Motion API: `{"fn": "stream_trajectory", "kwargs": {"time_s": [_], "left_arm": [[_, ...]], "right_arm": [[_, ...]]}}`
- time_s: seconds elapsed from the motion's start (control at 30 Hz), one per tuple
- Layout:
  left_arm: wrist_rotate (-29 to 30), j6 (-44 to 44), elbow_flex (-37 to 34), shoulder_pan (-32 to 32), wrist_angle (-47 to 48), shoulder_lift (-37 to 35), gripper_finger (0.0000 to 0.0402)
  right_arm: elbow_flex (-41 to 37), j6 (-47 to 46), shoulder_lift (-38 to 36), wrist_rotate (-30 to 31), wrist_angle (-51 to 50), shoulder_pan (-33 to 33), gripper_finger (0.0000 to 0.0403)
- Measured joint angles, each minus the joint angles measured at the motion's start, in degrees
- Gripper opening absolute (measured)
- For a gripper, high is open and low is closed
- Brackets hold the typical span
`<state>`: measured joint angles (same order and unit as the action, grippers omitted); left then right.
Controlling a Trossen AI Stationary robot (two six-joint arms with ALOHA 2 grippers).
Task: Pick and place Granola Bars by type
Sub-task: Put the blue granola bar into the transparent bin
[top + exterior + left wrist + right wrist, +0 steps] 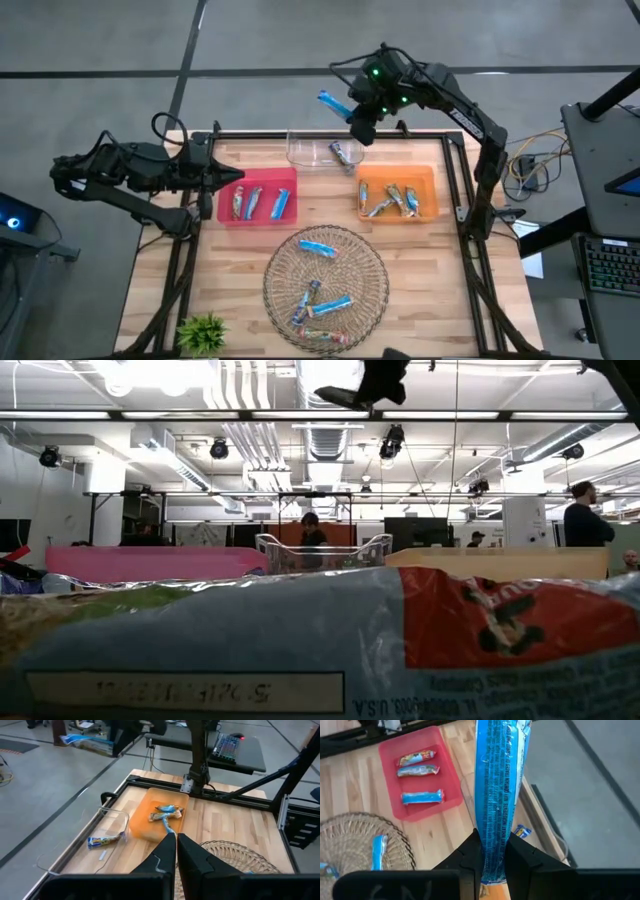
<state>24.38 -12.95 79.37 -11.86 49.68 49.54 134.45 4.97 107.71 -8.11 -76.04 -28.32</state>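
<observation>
Two pincers show above the wooden table (pixel 440 270), and only the right gripper (pixel 352 112) carries anything: its fingers are pinched on a blue granola bar (pixel 497 785), held high over the table's far edge, the wrapper sticking out past the fingertips away from the wrist. Just below and beside that pincer sits the clear tray (pixel 322 150) with one bar in it (pixel 345 152). Nearer the table's middle from the pincer lies the orange tray (pixel 397 192), holding several mixed bars. Well to the side of it, toward the other arm, is the red tray (pixel 415 772) with three bars laid side by side. Farthest from the raised pincer, at the table's near side, the round wicker basket (pixel 326 283) holds several loose bars, mostly blue.

The left gripper (pixel 176 851) hangs at the red tray's outer end with its fingers closed together and nothing between them. A small green plant (pixel 203 331) stands at the near corner on that arm's side
</observation>
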Motion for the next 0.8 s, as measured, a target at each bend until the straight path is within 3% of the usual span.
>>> {"fn": "stream_trajectory", "kwargs": {"time_s": [0.5,0.8], "left_arm": [[1.13,-0.48,0.00,0.07,0.03,0.06,0.0000],[1.22,-0.56,0.00,0.07,0.09,0.06,0.0000]], "right_arm": [[-0.02,-0.74,9.43,-1.59,2.31,-4.15,0.0052],[-0.03,-9.04,14.99,-4.40,6.82,-4.74,0.0052]]}}
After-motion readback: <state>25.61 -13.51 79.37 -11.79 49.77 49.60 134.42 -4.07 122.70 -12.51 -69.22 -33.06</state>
